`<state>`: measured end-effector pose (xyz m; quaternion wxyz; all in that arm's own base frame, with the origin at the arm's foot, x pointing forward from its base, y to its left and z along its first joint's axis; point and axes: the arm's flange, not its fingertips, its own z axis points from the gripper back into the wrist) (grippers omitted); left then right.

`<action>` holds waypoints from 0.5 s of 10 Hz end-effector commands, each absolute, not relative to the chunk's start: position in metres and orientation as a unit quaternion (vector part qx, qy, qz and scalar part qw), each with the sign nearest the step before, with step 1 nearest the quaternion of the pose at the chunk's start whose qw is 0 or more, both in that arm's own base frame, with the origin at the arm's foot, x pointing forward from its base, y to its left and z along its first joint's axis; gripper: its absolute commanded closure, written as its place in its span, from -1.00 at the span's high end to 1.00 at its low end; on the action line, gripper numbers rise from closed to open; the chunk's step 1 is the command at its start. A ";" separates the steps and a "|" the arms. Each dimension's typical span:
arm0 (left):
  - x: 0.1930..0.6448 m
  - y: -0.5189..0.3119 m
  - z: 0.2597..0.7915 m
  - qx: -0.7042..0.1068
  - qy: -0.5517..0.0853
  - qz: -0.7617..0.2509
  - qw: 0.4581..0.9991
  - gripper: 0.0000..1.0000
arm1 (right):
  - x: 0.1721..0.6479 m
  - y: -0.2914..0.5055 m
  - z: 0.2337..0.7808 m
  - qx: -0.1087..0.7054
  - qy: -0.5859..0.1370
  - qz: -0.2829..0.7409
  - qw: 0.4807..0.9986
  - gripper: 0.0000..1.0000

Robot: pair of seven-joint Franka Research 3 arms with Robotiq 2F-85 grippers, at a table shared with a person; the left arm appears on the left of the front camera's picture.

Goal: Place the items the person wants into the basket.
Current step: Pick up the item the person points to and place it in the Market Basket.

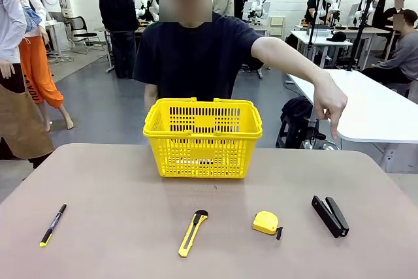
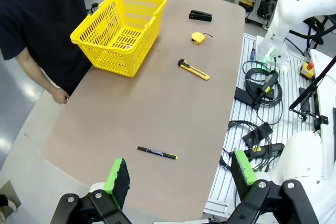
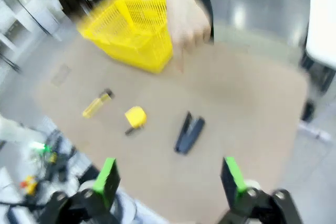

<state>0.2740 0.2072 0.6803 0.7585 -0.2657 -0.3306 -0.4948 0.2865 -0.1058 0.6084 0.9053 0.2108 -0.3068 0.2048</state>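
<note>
The yellow basket [image 1: 202, 138] stands at the table's far middle, in front of the person [image 1: 196, 57]. A black stapler [image 1: 330, 215] lies front right and a small yellow tape measure [image 1: 266, 223] just left of it. The person's hand [image 1: 331, 106] hangs over the right side, a finger pointing down well beyond the stapler. My left gripper [image 2: 180, 174] is open high above the near table edge, far from the basket [image 2: 119, 32]. My right gripper [image 3: 169, 179] is open high up, short of the stapler [image 3: 189, 132] and tape measure [image 3: 135, 117], holding nothing.
A yellow-and-black utility knife [image 1: 193, 232] lies front centre and a thin black pen [image 1: 53, 225] at front left. Bare tabletop runs between the basket and the row of tools. Cables and the other arm's base [image 2: 278, 30] sit beside the table.
</note>
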 end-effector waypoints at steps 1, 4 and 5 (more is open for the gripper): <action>0.273 0.209 0.681 -0.267 -0.338 -0.503 0.749 1.00 | 0.351 -0.065 0.613 0.151 -0.166 0.181 0.957 1.00; 0.273 0.209 0.681 -0.267 -0.338 -0.503 0.749 1.00 | 0.400 -0.014 0.555 0.096 -0.068 0.165 0.979 1.00; 0.273 0.209 0.681 -0.267 -0.338 -0.503 0.749 1.00 | 0.409 -0.001 0.533 0.085 -0.046 0.164 0.982 1.00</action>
